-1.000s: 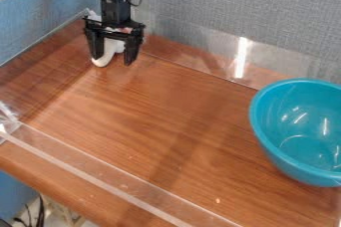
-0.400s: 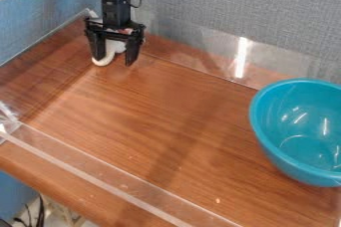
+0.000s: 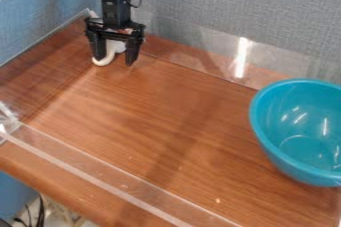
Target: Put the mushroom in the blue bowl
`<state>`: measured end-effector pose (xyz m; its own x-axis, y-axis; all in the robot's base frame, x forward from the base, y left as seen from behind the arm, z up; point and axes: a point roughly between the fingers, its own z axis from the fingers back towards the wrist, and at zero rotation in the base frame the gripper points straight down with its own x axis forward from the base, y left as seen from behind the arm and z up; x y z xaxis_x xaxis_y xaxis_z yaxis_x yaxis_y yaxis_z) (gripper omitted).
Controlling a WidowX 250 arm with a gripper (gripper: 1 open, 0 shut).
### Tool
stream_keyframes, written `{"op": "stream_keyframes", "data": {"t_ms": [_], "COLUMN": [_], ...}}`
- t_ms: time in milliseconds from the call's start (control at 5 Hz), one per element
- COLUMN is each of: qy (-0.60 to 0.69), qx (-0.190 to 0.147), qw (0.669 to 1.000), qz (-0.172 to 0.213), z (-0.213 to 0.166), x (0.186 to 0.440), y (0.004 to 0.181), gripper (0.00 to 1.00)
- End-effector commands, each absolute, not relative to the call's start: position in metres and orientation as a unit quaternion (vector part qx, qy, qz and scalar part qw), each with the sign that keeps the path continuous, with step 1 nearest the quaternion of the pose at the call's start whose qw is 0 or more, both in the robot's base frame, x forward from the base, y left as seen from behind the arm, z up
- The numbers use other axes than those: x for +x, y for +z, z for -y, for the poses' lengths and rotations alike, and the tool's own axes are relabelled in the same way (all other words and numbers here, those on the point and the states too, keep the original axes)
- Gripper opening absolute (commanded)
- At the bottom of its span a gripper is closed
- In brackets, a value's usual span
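Observation:
The mushroom (image 3: 104, 58) stands at the back left of the wooden table; only its cream-white stem shows, between the black fingers. My gripper (image 3: 112, 56) points straight down over it, open, with one finger on each side of the mushroom. Whether the fingers touch it I cannot tell. The blue bowl (image 3: 304, 131) sits empty at the right edge of the table, far from the gripper.
A clear plastic wall (image 3: 220, 52) runs along the back and a clear lip (image 3: 80, 169) along the front edge. A grey fabric panel (image 3: 226, 7) rises behind. A blue box (image 3: 40, 17) stands at the left.

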<state>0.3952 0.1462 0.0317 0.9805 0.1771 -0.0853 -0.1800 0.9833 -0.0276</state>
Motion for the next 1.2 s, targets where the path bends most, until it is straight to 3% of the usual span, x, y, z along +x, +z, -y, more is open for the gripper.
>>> {"op": "stream_keyframes", "data": {"t_ms": [0,1000], "qy": [0.098,0.105], "qx": [-0.016,-0.026], "qw": [0.995,0.994], "qz": [-0.022,-0.031], "z": [-0.160,-0.166], "x": [0.399,0.400], "y": [0.034,0.011], "gripper": [1.00,1.00]}}
